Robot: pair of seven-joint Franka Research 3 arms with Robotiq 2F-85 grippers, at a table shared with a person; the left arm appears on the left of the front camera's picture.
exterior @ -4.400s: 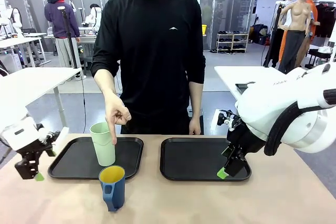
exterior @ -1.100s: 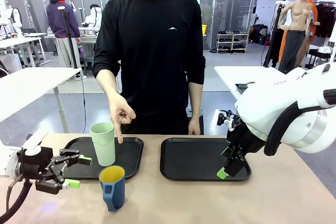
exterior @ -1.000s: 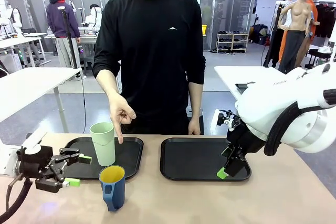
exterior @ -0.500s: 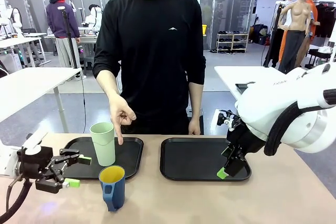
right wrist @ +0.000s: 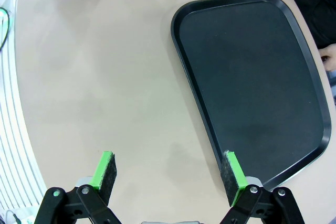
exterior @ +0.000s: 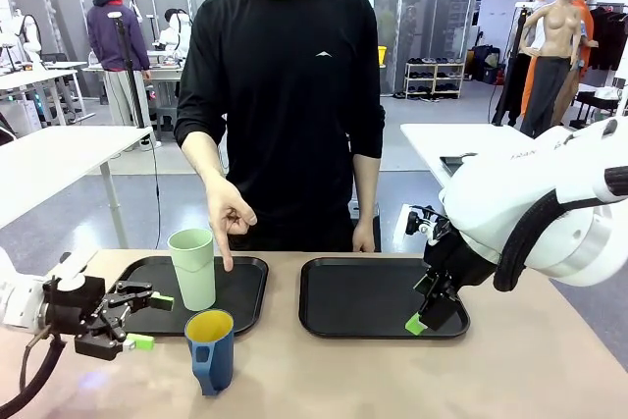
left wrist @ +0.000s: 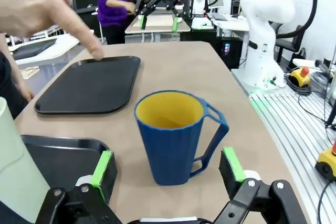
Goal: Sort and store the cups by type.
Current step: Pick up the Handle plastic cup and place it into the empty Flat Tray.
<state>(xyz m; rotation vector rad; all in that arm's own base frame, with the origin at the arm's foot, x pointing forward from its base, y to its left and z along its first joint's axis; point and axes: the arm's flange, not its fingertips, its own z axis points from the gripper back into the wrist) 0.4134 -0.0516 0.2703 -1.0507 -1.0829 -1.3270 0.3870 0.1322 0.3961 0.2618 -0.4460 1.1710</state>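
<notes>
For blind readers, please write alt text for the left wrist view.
A dark blue mug, yellow inside, stands on the table ahead of the open left gripper. A person's hand points down at upper left; a pale green tumbler stands on a black tray.

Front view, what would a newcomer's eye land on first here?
A person's hand points down over the left black tray, beside the tall mint-green tumbler standing on it. In front of that tray, on the table, a dark blue mug with yellow inside stands, with the left tool open and aimed at it.
</notes>
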